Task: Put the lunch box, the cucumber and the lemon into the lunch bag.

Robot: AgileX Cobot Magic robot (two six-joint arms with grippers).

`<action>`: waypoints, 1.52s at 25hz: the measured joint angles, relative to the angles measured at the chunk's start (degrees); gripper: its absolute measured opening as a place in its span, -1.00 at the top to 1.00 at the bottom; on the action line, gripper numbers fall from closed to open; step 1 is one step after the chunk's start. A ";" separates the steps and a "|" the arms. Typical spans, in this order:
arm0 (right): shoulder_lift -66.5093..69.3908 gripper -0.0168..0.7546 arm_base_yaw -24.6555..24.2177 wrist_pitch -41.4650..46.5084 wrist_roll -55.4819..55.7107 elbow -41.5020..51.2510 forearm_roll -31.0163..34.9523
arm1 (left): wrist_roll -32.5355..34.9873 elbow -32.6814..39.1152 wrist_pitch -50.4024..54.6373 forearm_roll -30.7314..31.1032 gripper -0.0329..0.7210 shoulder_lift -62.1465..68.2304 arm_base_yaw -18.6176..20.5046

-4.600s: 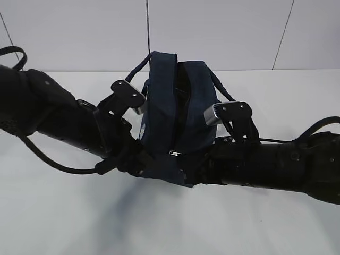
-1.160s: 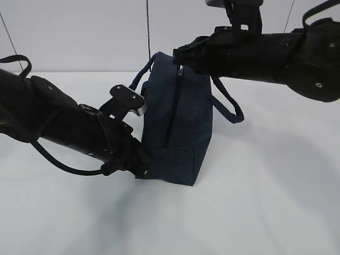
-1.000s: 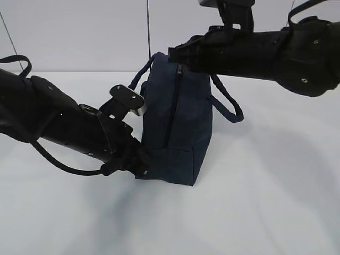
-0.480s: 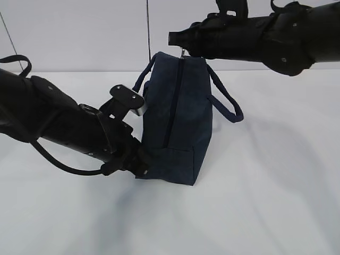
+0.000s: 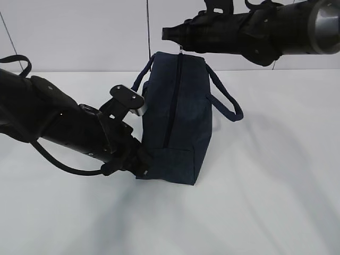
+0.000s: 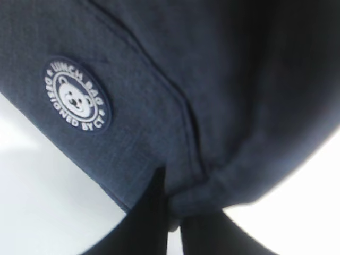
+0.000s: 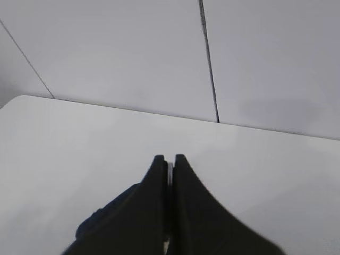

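Observation:
The dark navy lunch bag stands on the white table with its zipper line running closed up the near face. My left gripper is shut on a fold of fabric at the bag's lower left corner; in the left wrist view its fingers pinch that fabric below a round bear patch. My right gripper hovers just above the bag's top, shut on the silver ring pull. Lunch box, cucumber and lemon are out of view.
Two padded loop handles hang off the bag, one to the right and one at the back left. The white table spreads around the bag, and a pale panelled wall rises behind it.
My right gripper has risen and drawn the pull up to the bag's top end, closing the last of the zipper. The left arm and the bag have stayed still.

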 joint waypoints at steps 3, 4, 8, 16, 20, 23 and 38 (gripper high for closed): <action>1.97 0.94 -0.27 1.22 0.00 -2.03 0.11 | 0.00 0.00 0.05 0.00 0.90 0.00 0.00; 2.51 0.94 -0.46 1.54 0.00 -2.54 0.11 | 0.00 0.00 0.15 0.00 0.90 0.00 0.00; 4.58 0.94 -1.33 2.35 0.13 -4.18 0.50 | 0.00 0.00 0.28 0.00 0.90 0.00 0.00; 6.66 0.94 -2.40 3.52 0.80 -7.08 1.20 | 0.00 0.00 1.01 0.00 0.90 0.00 0.00; 6.66 0.94 -2.40 4.95 1.17 -7.08 1.20 | 0.00 0.00 1.14 0.00 0.90 0.00 0.00; 6.66 0.94 -2.40 5.18 1.92 -7.08 1.20 | 0.00 0.00 2.16 -0.65 0.90 0.00 0.00; 6.47 0.94 -2.40 5.65 5.65 -7.08 1.20 | -17.08 0.27 13.40 5.72 0.08 -9.99 5.56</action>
